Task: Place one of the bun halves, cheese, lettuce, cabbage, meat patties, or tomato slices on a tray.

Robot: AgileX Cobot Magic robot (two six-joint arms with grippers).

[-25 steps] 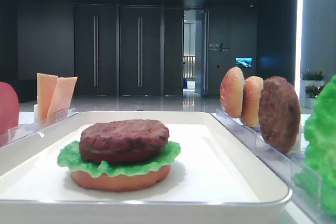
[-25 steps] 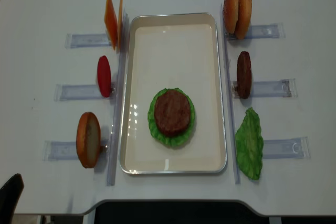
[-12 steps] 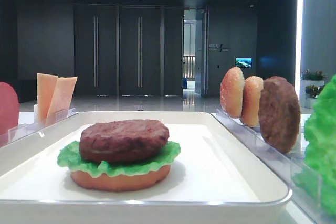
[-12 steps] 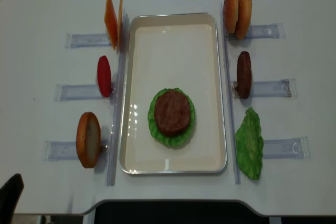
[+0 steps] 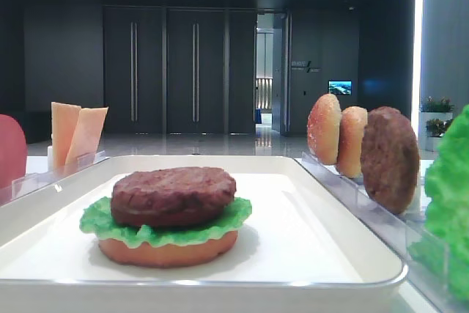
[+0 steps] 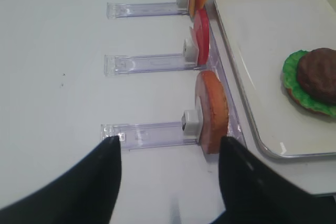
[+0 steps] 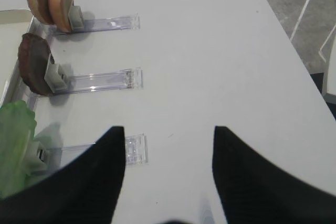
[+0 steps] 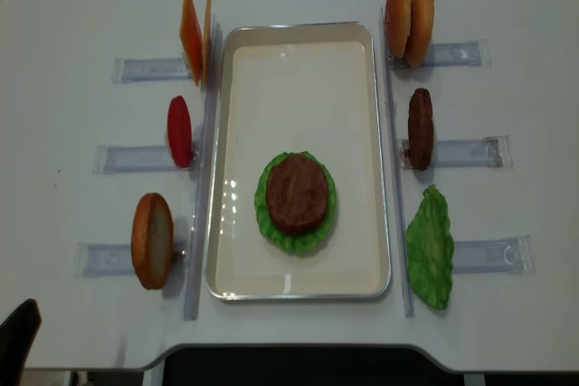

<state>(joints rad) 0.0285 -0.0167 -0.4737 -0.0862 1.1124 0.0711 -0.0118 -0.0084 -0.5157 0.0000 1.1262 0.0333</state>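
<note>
On the white tray [image 8: 298,33] lies a stack: bun half [image 5: 168,251], lettuce [image 5: 99,219] and a meat patty [image 8: 297,192] on top. Left of the tray, cheese slices [image 8: 194,33], a tomato slice [image 8: 179,130] and a bun half [image 8: 151,240] stand in racks. To its right stand two bun halves [image 8: 409,14], a second patty [image 8: 420,127] and a lettuce leaf [image 8: 429,247]. Cabbage is out of view. My left gripper [image 6: 169,145] is open and empty just before the near left bun half [image 6: 212,111]. My right gripper [image 7: 168,129] is open over bare table beside the lettuce rack [image 7: 134,148].
Clear plastic racks [image 8: 136,68] lie along both sides of the tray and stretch outward. The table's front edge [image 8: 289,350] runs close in front of the tray. A dark part of the left arm [image 8: 16,336] shows at the bottom left corner.
</note>
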